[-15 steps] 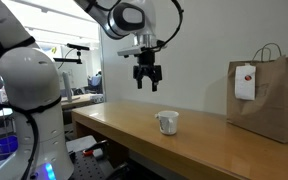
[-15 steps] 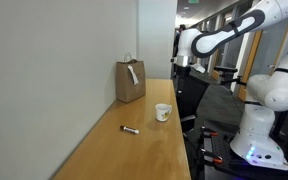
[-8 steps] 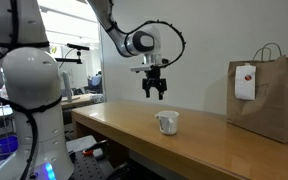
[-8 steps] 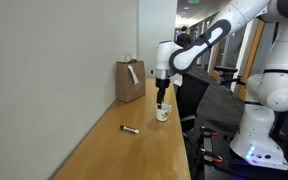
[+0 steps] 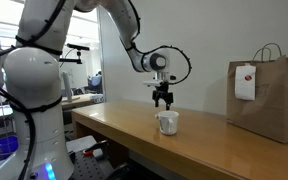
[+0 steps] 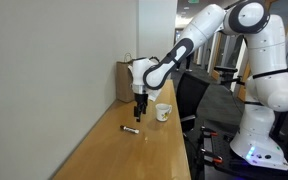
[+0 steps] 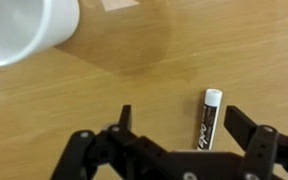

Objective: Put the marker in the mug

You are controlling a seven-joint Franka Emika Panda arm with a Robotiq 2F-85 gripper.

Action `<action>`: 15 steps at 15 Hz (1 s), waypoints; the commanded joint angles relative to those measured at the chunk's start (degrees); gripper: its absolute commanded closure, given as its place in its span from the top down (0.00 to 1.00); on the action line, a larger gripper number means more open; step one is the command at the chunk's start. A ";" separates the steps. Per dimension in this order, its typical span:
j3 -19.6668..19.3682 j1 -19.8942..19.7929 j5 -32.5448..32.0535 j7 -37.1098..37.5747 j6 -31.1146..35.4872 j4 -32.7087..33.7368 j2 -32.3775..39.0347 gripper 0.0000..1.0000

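Swung across past the small white mug (image 6: 162, 112), my gripper (image 6: 137, 113) now hangs jaws apart over the thin dark marker with a white end (image 7: 206, 120), which lies flat on the wooden table (image 6: 149, 155), framed between my fingers (image 7: 124, 118), not yet gripped.

Paper bag (image 5: 271, 100) on wooden table (image 5: 124, 124)

Wooden table (image 6: 139, 160), marker (image 6: 130, 129), mug (image 6: 163, 112), paper bag (image 6: 130, 82)

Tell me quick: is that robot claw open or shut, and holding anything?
The gripper: open, holding nothing; the thin dark marker with a white end lies on the wooden table below its fingers.
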 commanded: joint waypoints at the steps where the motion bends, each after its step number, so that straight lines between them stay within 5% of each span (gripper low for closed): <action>1: 0.06 1.10 0.55 2.35 -1.92 7.27 6.34 1.00; 8: -0.22 4.07 -0.22 4.28 -2.70 15.44 14.36 0.96; 10: -0.48 4.83 -0.75 4.31 -3.15 16.77 15.54 0.72; 15: -0.75 5.31 -1.43 3.88 -3.59 18.08 16.37 0.36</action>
